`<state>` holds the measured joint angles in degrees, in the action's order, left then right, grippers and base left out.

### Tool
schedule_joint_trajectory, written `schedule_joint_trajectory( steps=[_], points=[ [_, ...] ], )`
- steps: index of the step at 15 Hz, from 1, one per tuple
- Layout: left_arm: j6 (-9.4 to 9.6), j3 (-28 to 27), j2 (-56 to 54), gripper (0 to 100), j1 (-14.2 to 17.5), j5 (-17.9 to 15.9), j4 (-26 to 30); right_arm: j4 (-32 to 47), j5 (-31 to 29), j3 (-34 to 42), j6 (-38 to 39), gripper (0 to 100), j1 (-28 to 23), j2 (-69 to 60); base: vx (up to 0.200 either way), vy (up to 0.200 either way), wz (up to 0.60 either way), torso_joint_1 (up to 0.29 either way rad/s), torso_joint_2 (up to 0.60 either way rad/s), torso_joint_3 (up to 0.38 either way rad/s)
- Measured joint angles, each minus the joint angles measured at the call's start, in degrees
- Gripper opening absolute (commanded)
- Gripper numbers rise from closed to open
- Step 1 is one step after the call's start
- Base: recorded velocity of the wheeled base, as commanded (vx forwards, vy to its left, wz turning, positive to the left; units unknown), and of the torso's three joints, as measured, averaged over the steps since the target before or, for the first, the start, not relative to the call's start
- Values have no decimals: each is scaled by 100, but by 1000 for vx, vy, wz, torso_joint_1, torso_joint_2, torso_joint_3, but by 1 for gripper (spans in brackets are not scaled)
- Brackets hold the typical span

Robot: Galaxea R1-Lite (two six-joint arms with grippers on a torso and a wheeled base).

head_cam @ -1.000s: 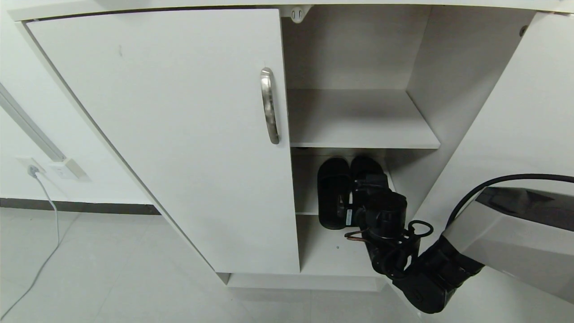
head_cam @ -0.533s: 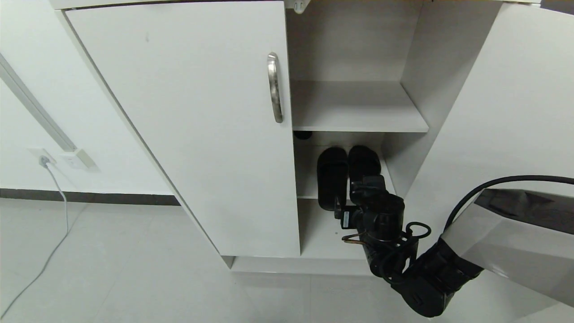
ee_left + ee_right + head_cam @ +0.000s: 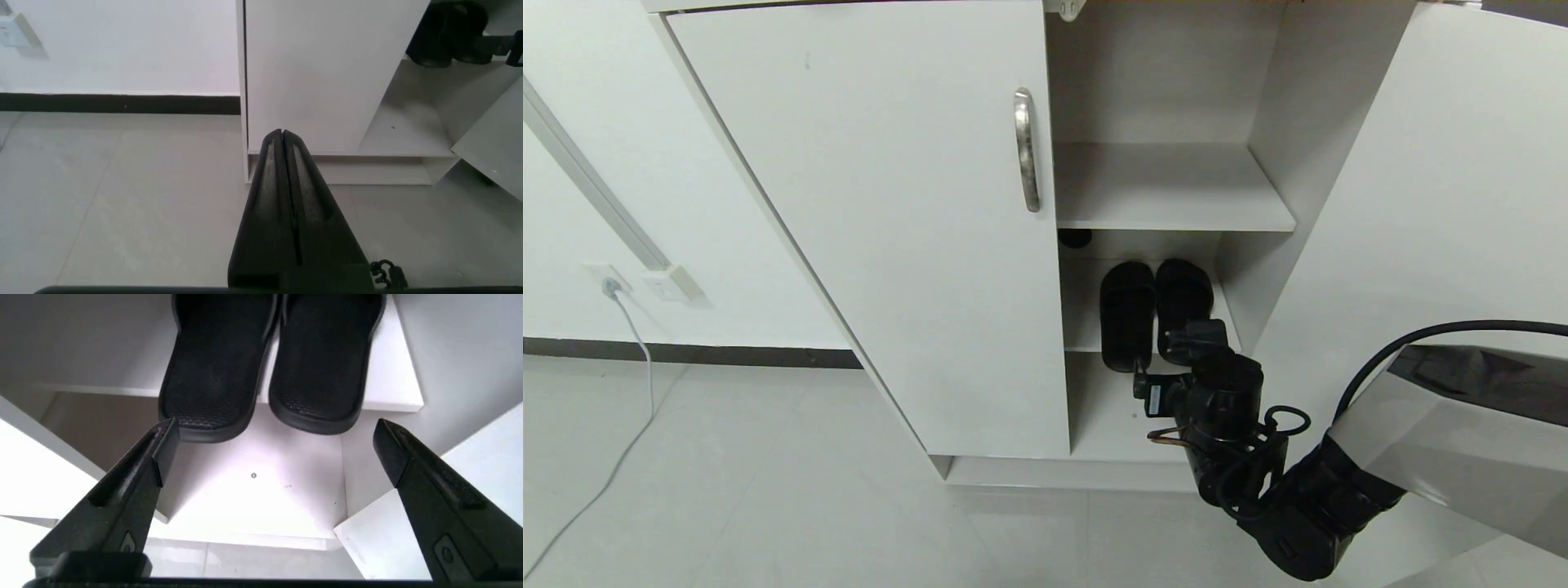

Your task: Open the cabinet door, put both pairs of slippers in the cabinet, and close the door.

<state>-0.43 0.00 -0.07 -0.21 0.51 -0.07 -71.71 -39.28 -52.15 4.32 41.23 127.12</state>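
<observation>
Hanging right of centre, low in the head view, the right hand (image 3: 1186,341) is spread wide and empty, just short of the pair of black slide slippers (image 3: 1129,310). They lie side by side on the lower shelf (image 3: 1082,318) of the white two-door cabinet (image 3: 882,204), heels past its edge. The right door (image 3: 1421,204) stands open. The left hand (image 3: 282,140) is clenched above the pale tiled floor (image 3: 122,204).

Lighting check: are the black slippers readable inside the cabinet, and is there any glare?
Head view: the slippers lie in shade under the shelf, dark with little detail; the door handle carries only a soft highlight. Right wrist view: the slippers' surface texture shows under even light. Left wrist view: the floor is evenly lit, no glare.
</observation>
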Motion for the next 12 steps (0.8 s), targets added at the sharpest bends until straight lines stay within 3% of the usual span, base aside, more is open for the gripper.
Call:
schedule_joint_trajectory(
  steps=[12],
  points=[
    [11, 0, 0, 0, 2, -18, 0, 2, 0, 12, -27, 100, 6, -4, 0, 0, 0, 0, 0, 18]
  ],
)
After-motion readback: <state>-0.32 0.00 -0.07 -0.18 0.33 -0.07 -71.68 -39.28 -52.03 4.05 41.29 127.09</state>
